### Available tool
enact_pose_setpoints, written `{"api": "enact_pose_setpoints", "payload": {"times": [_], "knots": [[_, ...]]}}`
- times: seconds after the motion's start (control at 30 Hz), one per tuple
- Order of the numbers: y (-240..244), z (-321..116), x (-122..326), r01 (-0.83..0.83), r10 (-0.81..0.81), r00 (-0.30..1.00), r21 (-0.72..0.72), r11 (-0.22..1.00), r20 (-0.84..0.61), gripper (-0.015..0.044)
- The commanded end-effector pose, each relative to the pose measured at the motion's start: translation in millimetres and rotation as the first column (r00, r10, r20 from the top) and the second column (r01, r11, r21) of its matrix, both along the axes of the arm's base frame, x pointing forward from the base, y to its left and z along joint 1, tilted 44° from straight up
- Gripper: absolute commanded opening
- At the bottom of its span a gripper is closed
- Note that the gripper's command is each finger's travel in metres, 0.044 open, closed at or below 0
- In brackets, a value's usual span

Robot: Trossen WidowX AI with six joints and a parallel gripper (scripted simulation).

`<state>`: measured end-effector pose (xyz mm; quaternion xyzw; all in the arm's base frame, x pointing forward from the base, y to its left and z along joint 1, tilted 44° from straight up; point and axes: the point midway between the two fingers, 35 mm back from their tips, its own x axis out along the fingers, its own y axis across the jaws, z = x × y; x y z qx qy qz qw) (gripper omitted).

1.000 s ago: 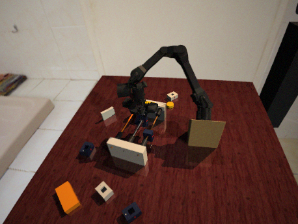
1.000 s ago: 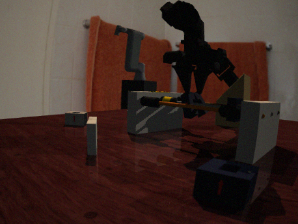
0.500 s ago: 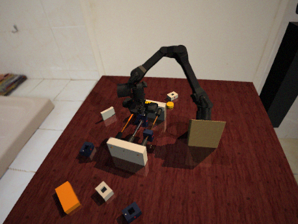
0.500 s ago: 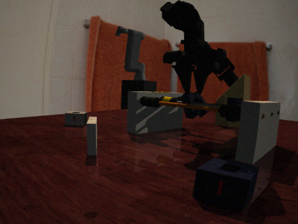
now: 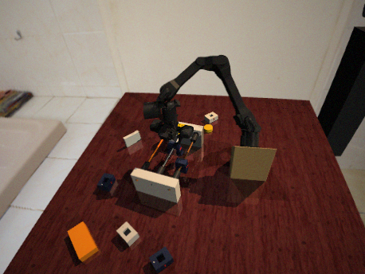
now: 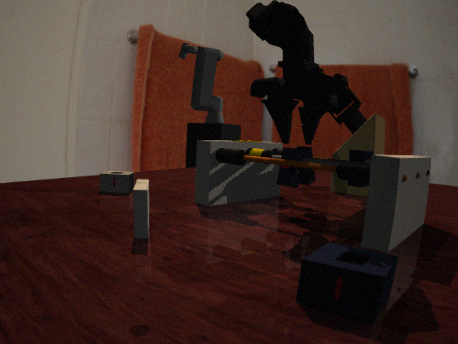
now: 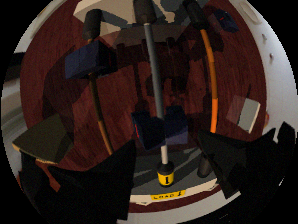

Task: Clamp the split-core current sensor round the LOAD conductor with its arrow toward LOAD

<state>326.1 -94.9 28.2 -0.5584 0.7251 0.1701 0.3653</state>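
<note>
The navy split-core sensor [image 5: 174, 149] [image 6: 296, 176] [image 7: 148, 130] sits on the middle grey conductor [image 5: 168, 157] [image 7: 154, 67]. In the wrist view its two halves stand on either side of the conductor, with a gap between them facing me. A red mark shows on its left half; its pointing direction is too small to read. The conductor runs to a yellow "1" collar [image 7: 166, 178] beside the yellow LOAD label [image 7: 168, 195]. My gripper [image 6: 297, 143] [image 7: 167, 139] is open, its fingertips just above the sensor and clear of it.
Another navy block [image 5: 182, 165] [image 7: 87, 60] sits on the brown conductor; an orange conductor [image 7: 212, 75] runs opposite. White end blocks [image 5: 156, 185] [image 6: 400, 200] hold the conductors. A tan panel [image 5: 253, 164] stands near the arm's base. A white plate [image 5: 131, 138] [image 6: 141, 210] and a navy block [image 5: 107, 182] [image 6: 342, 285] stand nearby.
</note>
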Motion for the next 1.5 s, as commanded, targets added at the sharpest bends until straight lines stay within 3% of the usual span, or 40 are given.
{"api": "enact_pose_setpoints", "payload": {"times": [0.0,0.03,1.37,1.47], "knots": [[0.0,0.5,0.3,0.001,-0.001,1.000,0.000,1.000,0.001,0.0420],[0.0,0.5,0.3,0.001,-0.001,1.000,0.000,1.000,0.001,0.0440],[-44.9,-47.3,-9.8,0.039,-0.038,0.998,0.014,0.999,-0.048,0.0440],[-43.7,-44.1,-6.6,0.042,-0.042,0.998,0.015,0.999,-0.036,0.0420]]}}
